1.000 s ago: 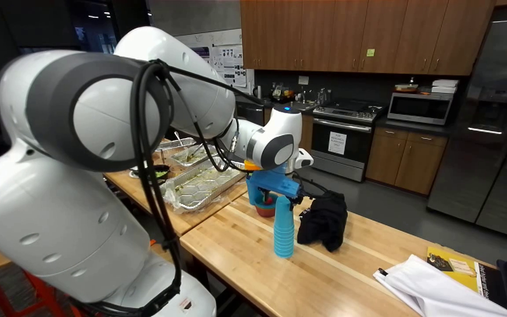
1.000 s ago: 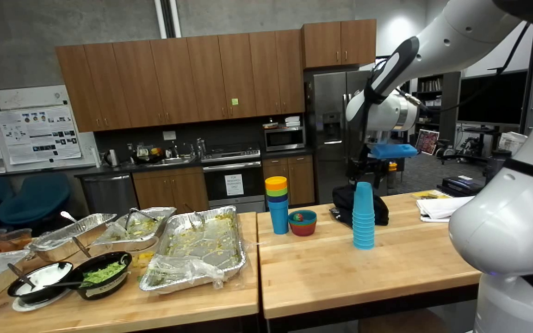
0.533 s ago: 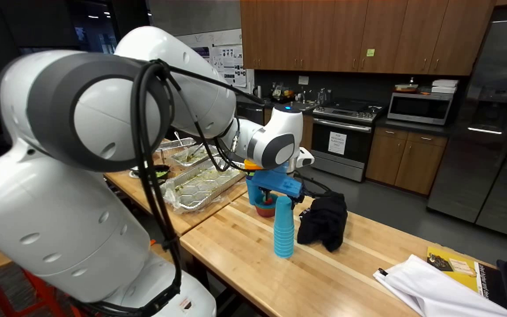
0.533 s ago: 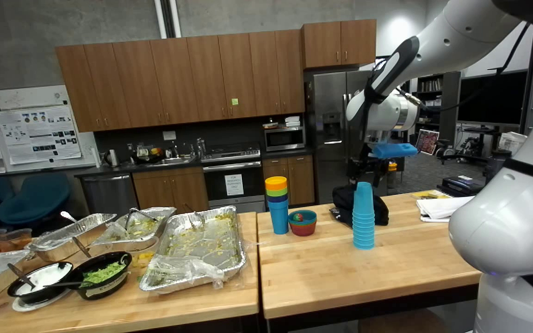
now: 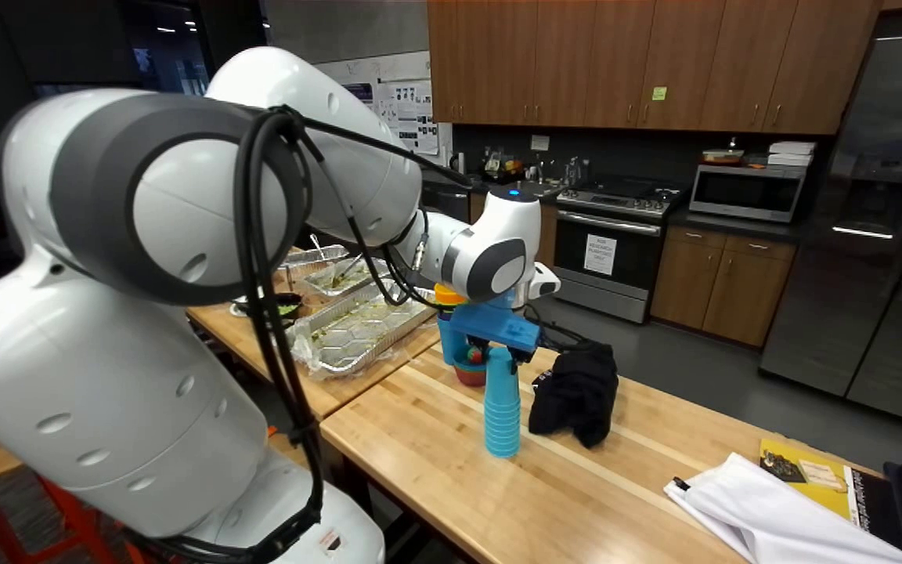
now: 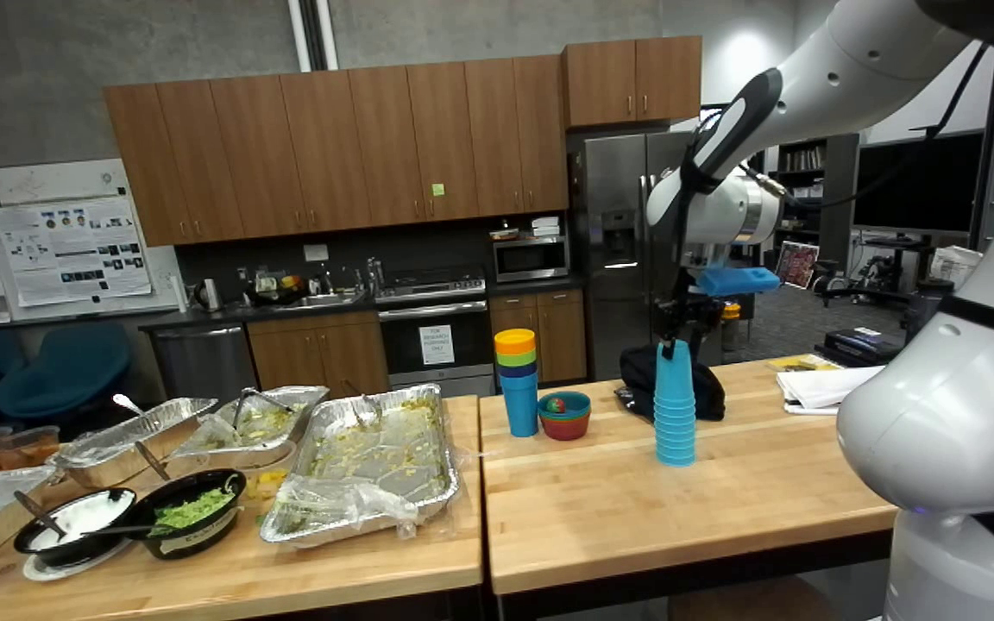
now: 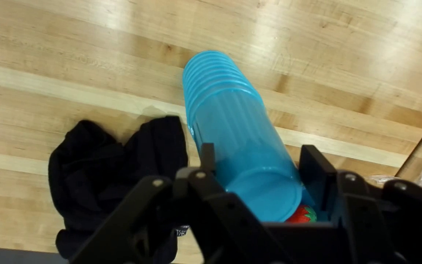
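- We see the gripper point(image 7: 258, 156) pointing downward, its two dark fingers point(image 7: 318, 172) apart on either side of one thing; we cannot tell whether both press on it.
- Between them sits the top of the blue cup stack point(image 7: 229, 113), nested upside down; the rest reaches down below the gripper to the wooden tabletop point(image 5: 607, 493).
- Low beside the gripper, at its left in the wrist view, we have a crumpled black cloth point(image 7: 115, 165) near the stack.
- On the gripper's opposite side stand nested bowls point(image 6: 564, 427) holding a red-and-green piece point(image 7: 302, 214), which peeks out beside a finger in the wrist view.
- Just past the bowls from the gripper rises a column of orange, green and blue cups point(image 6: 519, 388).
- Farther that way, on the adjoining table point(image 6: 437, 561), we notice a large foil tray point(image 6: 448, 461) with food scraps.
- Well apart from the gripper, the opposite way from the tray, lies a white cloth point(image 5: 772, 505) next to a yellow booklet point(image 5: 807, 479).
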`<state>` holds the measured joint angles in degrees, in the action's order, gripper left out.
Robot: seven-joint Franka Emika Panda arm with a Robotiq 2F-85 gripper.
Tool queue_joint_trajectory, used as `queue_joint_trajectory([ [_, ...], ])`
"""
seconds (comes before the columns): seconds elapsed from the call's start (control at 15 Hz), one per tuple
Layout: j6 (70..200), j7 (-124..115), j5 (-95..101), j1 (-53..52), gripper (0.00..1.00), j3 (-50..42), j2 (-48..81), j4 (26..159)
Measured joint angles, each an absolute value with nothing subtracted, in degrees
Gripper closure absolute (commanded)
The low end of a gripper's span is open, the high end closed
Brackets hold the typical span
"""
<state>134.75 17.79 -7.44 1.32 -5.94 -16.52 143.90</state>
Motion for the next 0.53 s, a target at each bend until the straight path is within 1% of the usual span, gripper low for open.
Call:
queue_joint_trajectory([
  [0.53, 134.7, 18.9, -7.4, 1.3, 0.66, -6.0, -16.7, 143.9],
])
